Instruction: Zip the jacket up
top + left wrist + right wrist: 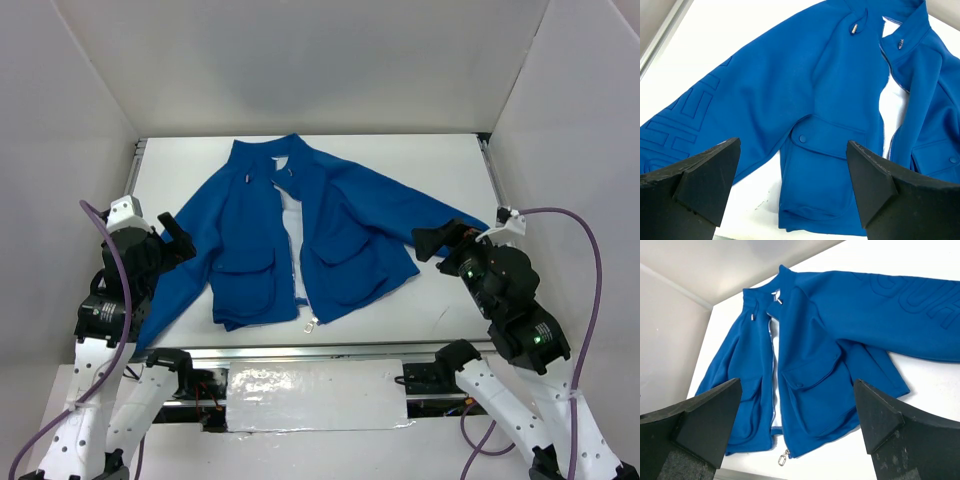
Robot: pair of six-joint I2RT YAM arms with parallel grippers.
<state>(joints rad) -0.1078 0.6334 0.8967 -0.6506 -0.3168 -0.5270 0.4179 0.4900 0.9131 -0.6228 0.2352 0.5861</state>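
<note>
Left gripper (176,235): fingers spread wide, holding nothing; just beside the left sleeve (175,290)
Jacket (350,220): royal blue, flat on the white table (440,165), centre; collar (270,155) far, hem (245,320) near; sleeves splayed to either side; front parted, white lining (296,235) showing in the gap
Handling: probably light, soft and limp; likely to bunch or slide when tugged; hem best pinned by one gripper while the other draws upward
Left pocket (245,270): flap down, snap button on it; contents hidden
Zipper (774,390): silver, open from collar to hem; halves joined at the bottom or not, cannot tell
Pull (312,321): small metal ring on the table just past the hem; likely the place to grip; thin, so a fine pinch called for
Right pocket (345,255): flap down; contents hidden
Right gripper (432,243): fingers spread wide, holding nothing; at the cuff end of the right sleeve (400,205); apart from it, well above
</note>
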